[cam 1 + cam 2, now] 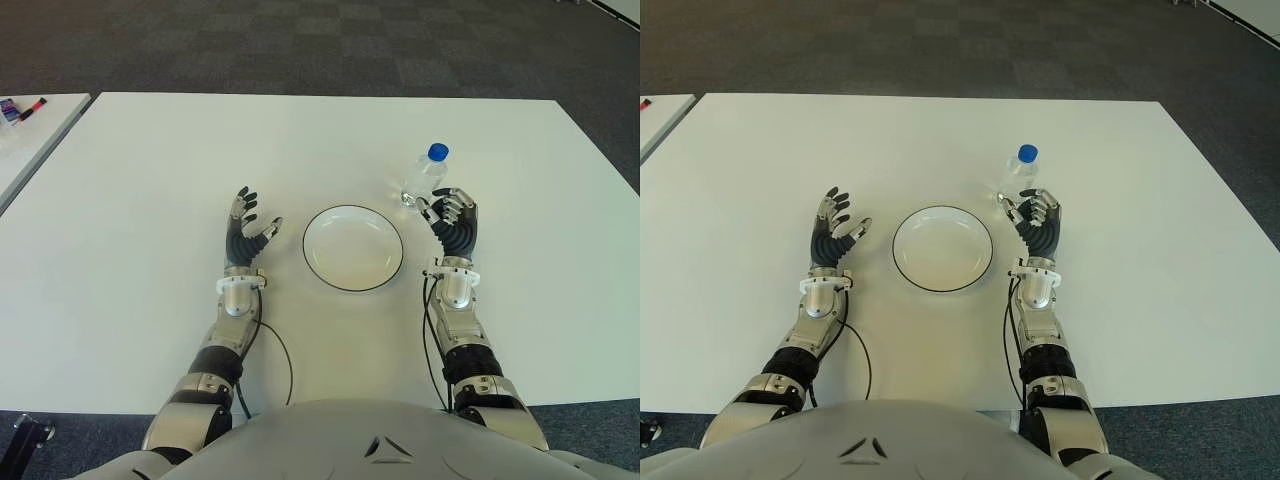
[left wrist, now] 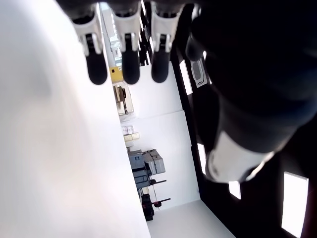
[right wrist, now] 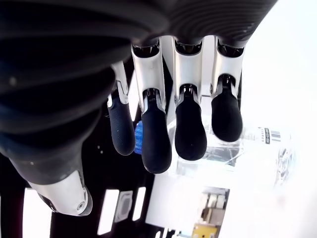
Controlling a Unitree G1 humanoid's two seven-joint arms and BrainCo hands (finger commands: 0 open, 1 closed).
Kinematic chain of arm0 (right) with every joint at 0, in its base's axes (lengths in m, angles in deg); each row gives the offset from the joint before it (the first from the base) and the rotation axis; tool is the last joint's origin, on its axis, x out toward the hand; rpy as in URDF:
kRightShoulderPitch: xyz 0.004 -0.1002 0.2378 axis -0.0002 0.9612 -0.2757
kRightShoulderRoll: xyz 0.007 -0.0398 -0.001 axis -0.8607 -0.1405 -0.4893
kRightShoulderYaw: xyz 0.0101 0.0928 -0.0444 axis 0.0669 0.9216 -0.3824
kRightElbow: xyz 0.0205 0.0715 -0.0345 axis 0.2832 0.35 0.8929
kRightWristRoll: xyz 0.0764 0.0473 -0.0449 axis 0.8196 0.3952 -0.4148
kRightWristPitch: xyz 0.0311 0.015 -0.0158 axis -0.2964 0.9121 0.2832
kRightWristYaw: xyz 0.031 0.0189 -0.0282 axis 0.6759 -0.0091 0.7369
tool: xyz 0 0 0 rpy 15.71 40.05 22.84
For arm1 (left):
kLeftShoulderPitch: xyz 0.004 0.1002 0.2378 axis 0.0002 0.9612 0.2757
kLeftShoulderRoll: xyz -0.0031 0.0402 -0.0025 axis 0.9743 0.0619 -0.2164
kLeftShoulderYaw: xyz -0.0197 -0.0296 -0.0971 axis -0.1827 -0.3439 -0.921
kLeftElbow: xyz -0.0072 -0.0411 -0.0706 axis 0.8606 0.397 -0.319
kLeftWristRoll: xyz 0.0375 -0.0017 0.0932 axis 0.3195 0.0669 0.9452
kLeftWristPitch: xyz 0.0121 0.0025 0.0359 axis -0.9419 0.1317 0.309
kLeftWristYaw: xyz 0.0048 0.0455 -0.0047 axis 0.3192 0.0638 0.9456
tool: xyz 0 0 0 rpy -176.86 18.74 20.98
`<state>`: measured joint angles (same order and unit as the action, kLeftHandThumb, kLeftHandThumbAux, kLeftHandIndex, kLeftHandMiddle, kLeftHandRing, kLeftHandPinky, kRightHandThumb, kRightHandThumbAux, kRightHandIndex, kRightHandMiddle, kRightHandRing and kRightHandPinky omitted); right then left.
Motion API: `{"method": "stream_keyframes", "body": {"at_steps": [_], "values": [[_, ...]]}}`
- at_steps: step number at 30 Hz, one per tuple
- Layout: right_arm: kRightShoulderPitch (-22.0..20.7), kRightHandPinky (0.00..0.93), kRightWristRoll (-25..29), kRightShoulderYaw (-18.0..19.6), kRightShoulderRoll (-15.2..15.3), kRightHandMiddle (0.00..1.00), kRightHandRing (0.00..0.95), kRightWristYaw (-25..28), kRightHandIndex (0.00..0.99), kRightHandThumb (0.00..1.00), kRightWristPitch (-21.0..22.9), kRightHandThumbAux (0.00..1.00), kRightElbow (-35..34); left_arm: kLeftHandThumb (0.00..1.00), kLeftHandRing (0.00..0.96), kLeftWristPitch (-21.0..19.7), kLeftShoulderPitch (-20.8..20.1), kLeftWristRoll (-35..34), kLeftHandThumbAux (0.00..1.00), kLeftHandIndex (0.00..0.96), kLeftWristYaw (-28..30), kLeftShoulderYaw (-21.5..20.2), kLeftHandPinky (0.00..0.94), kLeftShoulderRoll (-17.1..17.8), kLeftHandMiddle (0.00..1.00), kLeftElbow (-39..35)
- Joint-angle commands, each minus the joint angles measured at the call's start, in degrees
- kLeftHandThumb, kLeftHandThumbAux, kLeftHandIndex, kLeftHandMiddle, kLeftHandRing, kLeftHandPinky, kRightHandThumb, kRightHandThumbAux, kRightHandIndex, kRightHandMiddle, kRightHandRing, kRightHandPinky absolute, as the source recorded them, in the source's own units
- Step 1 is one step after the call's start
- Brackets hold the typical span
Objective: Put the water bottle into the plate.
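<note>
A white tabletop (image 1: 150,180) carries everything here. The water bottle (image 1: 426,174), clear with a blue cap, stands upright toward the right side of the tabletop, well in from the far edge and from the right edge. The plate (image 1: 353,248), white with a thin dark rim, lies near the middle of the tabletop, nearer the near edge than the far one, and holds nothing. The bottle stands just beyond the plate's far right rim, apart from it.

The right hand (image 1: 453,222) is raised just on the near side of the bottle, to the right of the plate. Its fingers (image 3: 156,144) are curled nearly closed, gripping nothing; in the right wrist view the bottle shows just past the fingertips, and whether any fingertip touches it cannot be told. Nothing stands between the bottle and the plate.

The left hand (image 1: 245,229) shows to the left of the plate, near its rim, palm turned inward. Its fingers (image 2: 131,64) are open and relaxed and hold nothing.

Dark cables (image 1: 283,362) run along both forearms across the near part of the tabletop. Beyond the left edge of the tabletop a second white surface (image 1: 30,135) carries a few small objects (image 1: 20,108), too small to identify. Dark patterned carpet (image 1: 300,45) lies past the far edge.
</note>
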<state>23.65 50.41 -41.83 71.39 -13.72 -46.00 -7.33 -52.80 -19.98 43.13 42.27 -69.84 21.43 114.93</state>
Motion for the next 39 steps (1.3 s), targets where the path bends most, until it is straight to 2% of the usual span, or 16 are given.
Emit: {"method": "stream_keyframes", "body": {"at_steps": [1,4,7,14,17,19,22,32,35,37,39], "values": [[1.8,0.636,-1.6,-0.1,-0.7,0.663,0.670,-1.1,0.430,0.696,3.2,0.726,-3.1,0.192,0.168,-1.0,0.0,-0.1,0.773,0.087,0.3,0.2,0.202,0.0,0.165,0.6],[2.4,0.609,-4.0,-0.2,-0.7,0.647,0.654,-3.0,0.428,0.694,4.6,0.725,-4.4,0.187,0.167,-1.3,0.1,0.2,0.769,0.088,0.1,0.3,0.203,0.2,0.164,0.4],[2.8,0.579,-8.6,-0.7,-0.2,0.613,0.628,-6.6,0.424,0.691,6.9,0.725,-5.4,0.187,0.167,-1.5,0.1,0.3,0.772,0.090,0.0,0.3,0.207,0.2,0.164,0.3],[2.9,0.598,-15.1,-1.7,0.0,0.604,0.619,-12.9,0.419,0.693,11.4,0.724,-6.1,0.203,0.175,-1.4,0.1,0.4,0.789,0.094,-0.2,0.3,0.222,0.0,0.173,0.1],[2.8,0.599,-16.0,-2.1,-0.1,0.605,0.621,-14.4,0.419,0.695,12.8,0.723,-6.1,0.208,0.180,-1.2,0.1,0.2,0.791,0.095,-0.1,0.2,0.229,-0.1,0.177,0.3],[2.8,0.590,-16.6,-2.3,-0.2,0.558,0.615,-15.3,0.390,0.772,13.5,0.704,-6.0,0.212,0.182,-1.1,0.0,0.1,0.795,0.097,-0.1,0.1,0.219,0.0,0.180,0.4],[2.6,0.589,-17.3,-2.6,-0.2,0.538,0.611,-16.5,0.377,0.809,14.4,0.695,-5.9,0.213,0.180,-1.0,-0.1,0.2,0.796,0.099,-0.1,0.1,0.214,0.1,0.179,0.6],[2.5,0.578,-17.5,-3.8,-0.4,0.528,0.594,-17.6,0.370,0.830,16.6,0.689,-5.8,0.206,0.172,-1.0,0.2,0.6,0.797,0.093,-0.5,0.2,0.220,0.2,0.170,0.5],[2.3,0.538,-17.1,-4.1,-0.4,0.514,0.560,-17.7,0.378,0.832,16.7,0.687,-5.6,0.219,0.175,-0.9,0.1,0.5,0.806,0.094,-0.4,0.1,0.225,0.2,0.173,0.5],[2.2,0.468,-16.9,-4.2,-0.5,0.489,0.476,-17.8,0.390,0.831,16.8,0.686,-5.5,0.226,0.183,-0.9,0.1,0.4,0.808,0.096,-0.4,0.1,0.237,0.2,0.178,0.5],[1.9,0.444,-16.7,-4.2,-0.6,0.480,0.447,-17.9,0.395,0.830,16.7,0.685,-5.1,0.228,0.186,-0.9,0.1,0.4,0.808,0.096,-0.4,0.1,0.240,0.2,0.179,0.5]]}}
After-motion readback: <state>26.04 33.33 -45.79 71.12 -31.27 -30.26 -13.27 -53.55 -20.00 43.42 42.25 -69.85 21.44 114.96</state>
